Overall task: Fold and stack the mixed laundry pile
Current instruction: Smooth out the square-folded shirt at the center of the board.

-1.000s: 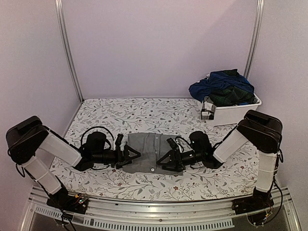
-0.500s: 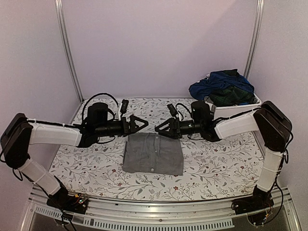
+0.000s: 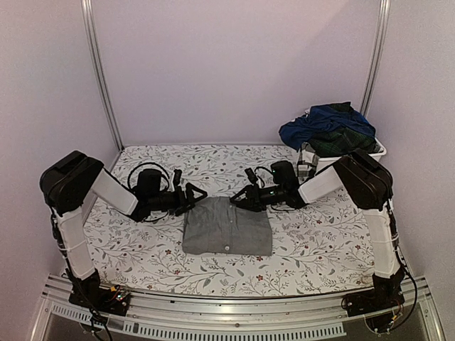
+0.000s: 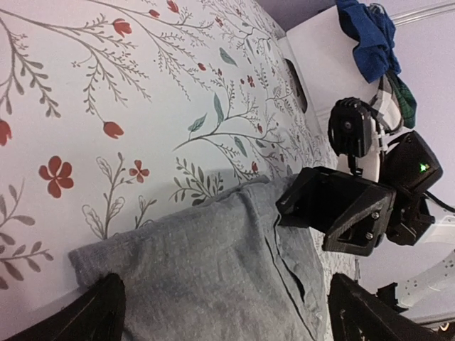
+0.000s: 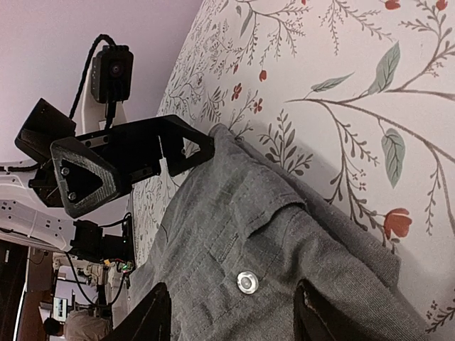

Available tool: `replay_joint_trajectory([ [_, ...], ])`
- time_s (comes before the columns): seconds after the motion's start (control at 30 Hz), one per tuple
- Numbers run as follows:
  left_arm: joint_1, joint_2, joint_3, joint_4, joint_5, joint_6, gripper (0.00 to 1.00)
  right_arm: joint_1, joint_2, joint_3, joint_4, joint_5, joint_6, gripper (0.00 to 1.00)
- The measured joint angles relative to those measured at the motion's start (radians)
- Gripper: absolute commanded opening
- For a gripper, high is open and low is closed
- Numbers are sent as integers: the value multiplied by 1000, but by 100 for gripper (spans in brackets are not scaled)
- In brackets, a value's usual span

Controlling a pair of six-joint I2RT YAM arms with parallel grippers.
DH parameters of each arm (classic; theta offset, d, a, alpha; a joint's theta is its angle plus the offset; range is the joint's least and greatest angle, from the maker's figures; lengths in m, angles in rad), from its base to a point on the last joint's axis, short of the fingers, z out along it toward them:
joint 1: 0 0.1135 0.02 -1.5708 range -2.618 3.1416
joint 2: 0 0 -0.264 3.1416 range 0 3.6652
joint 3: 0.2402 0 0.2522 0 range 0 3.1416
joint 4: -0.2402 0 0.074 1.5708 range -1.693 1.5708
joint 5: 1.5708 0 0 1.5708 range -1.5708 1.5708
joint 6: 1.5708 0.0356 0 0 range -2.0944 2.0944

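A grey garment (image 3: 227, 227) with a pocket and a snap button (image 5: 247, 281) lies folded in a rectangle on the floral cloth. My left gripper (image 3: 195, 197) is open, low at its far left corner. My right gripper (image 3: 240, 199) is open, low at its far right corner, facing the left one. In the left wrist view the grey cloth (image 4: 213, 270) lies between the spread fingers (image 4: 99, 312). The right wrist view shows the same grey cloth (image 5: 270, 263) between its fingers (image 5: 153, 320). A navy garment (image 3: 327, 121) and a dark green plaid one (image 3: 340, 141) are heaped in the bin.
The white plastic bin (image 3: 348, 167) stands at the back right, close behind my right arm. The floral table cloth (image 3: 320, 249) covers the table. Metal posts stand at the back corners, and a rail runs along the near edge (image 3: 234, 320).
Both grippers left the near part of the grey garment, rose over its far edge, and have now come down low at its far corners. The garment lies much as it did before.
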Motion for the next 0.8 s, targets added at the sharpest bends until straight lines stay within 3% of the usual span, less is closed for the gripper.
replay_joint_trajectory([
  [0.13,20,-20,-67,72,1,-8,99,-5,11,31,-40,-10,-63,56],
  [0.23,34,-98,-135,36,-29,-6,98,-3,4,71,-140,16,-145,56],
  [0.5,43,-336,-177,-208,-158,21,75,43,-149,131,-499,285,-407,56],
  [0.8,-102,-343,-74,-460,-256,128,59,28,-356,-124,-528,362,-448,55],
])
